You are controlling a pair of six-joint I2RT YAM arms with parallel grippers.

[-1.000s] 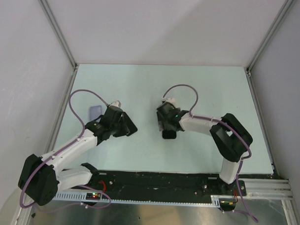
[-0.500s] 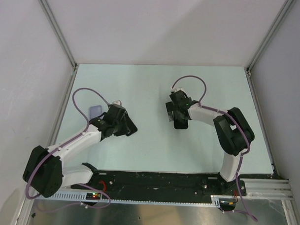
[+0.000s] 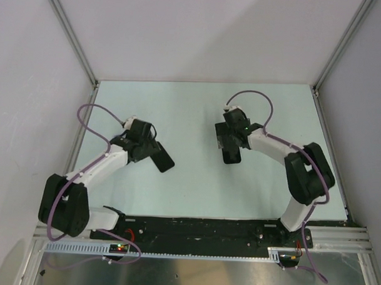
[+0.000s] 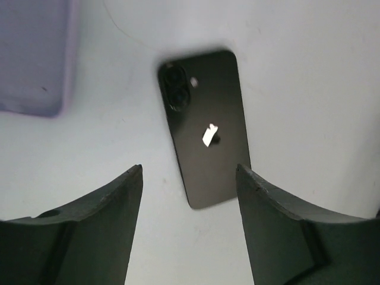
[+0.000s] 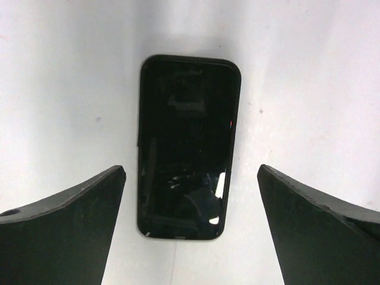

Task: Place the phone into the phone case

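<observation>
Left end effector [image 4: 189, 170], right end effector [image 5: 191, 170] both released — black phone [image 4: 205, 127] under the left, lilac case [image 4: 32, 56] toward the bench [image 3: 191, 111] left edge.

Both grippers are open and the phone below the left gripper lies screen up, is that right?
Not quite. The phone below the left gripper lies back up, not screen up: the left wrist view shows its camera lenses and logo. The left gripper and the right gripper are indeed open.

Pale green table [image 3: 192, 105]; plain white walls [image 3: 200, 36]; aluminium posts [image 3: 70, 35] at the corners.
</observation>
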